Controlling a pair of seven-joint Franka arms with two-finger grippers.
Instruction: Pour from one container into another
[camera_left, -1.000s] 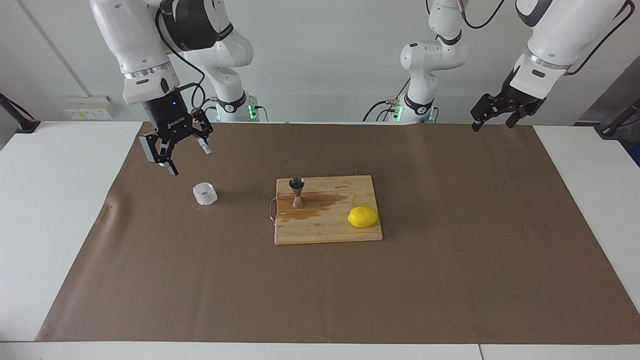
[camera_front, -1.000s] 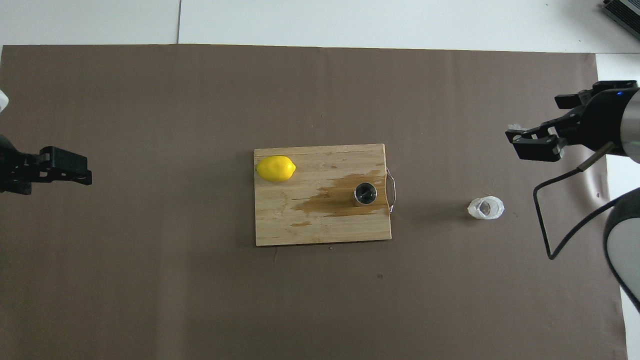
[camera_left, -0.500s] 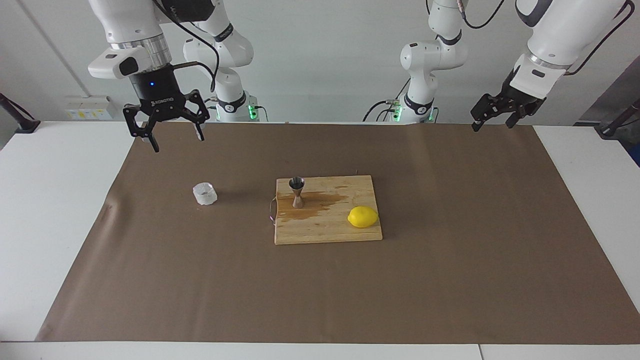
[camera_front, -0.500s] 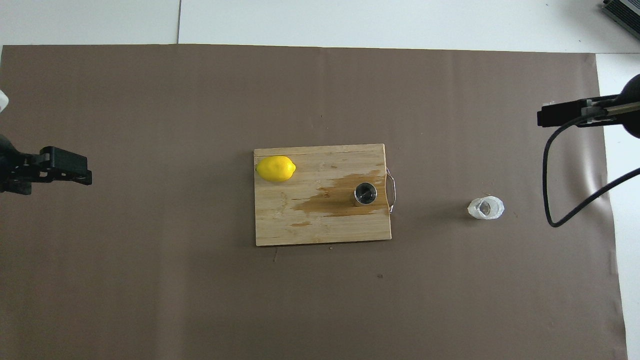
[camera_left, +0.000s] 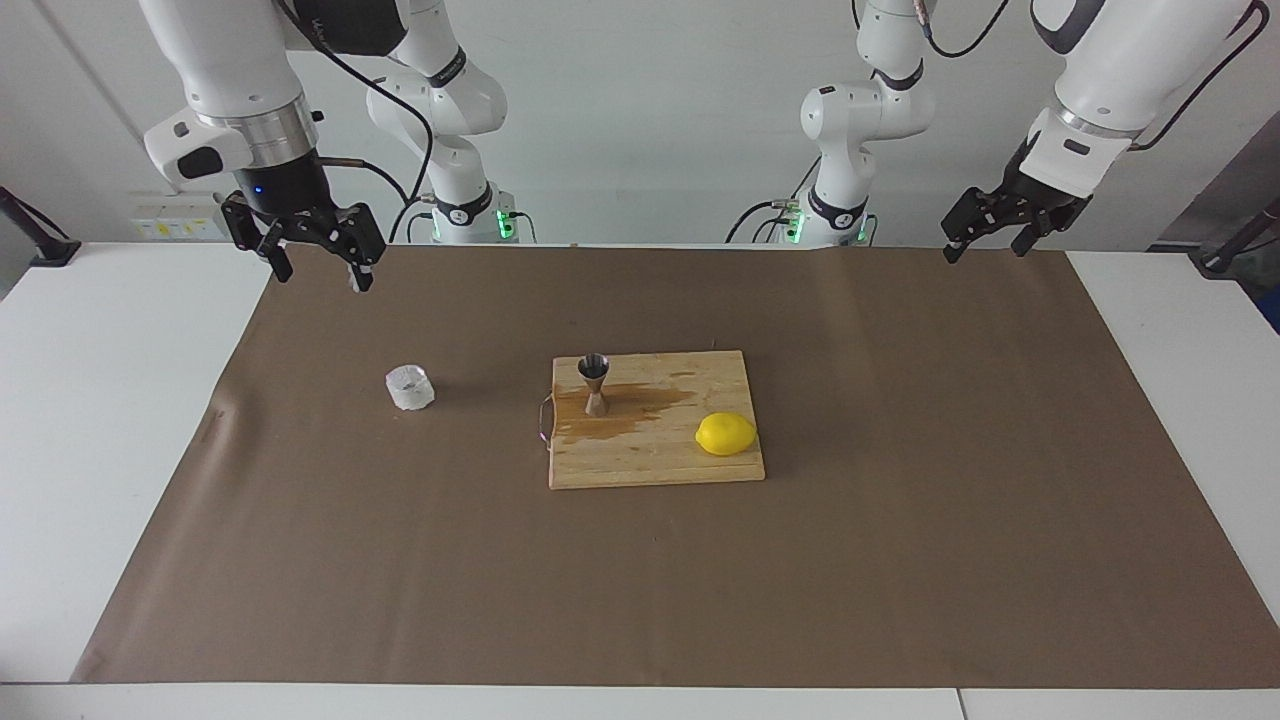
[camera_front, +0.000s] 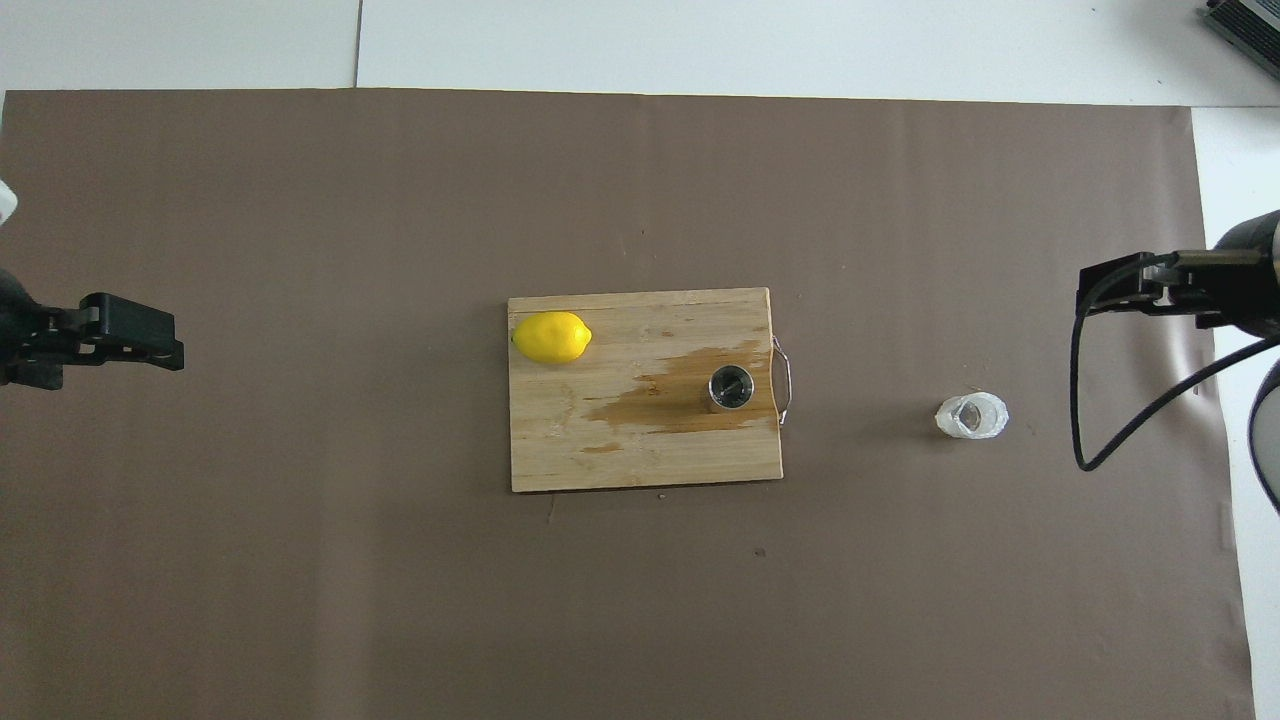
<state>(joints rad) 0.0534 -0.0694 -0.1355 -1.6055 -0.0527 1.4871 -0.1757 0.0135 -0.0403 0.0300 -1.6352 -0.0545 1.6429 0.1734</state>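
The small, squat, clear faceted glass cup (camera_left: 410, 388) stands upright on the brown paper-covered surface (camera_left: 900, 560), toward the right arm's end, free of any grip. The slim steel hourglass-shaped jigger (camera_left: 594, 384) stands upright on the wooden cutting board (camera_left: 660, 465), in a dark wet stain (camera_front: 660, 400) that spreads across the wood. In the overhead view the jigger sits at about 4 o'clock from the yellow lemon (camera_front: 551, 337) on the same board.

The right gripper (camera_left: 316, 270) hangs raised with fingers spread, holding nothing, well apart from the cup. The left gripper (camera_left: 985, 245) waits at its own end, fingers also spread and empty.

Judging from the stain and both empty grippers, the pour looks finished and the cup set down; little seems left beyond parking the arms.
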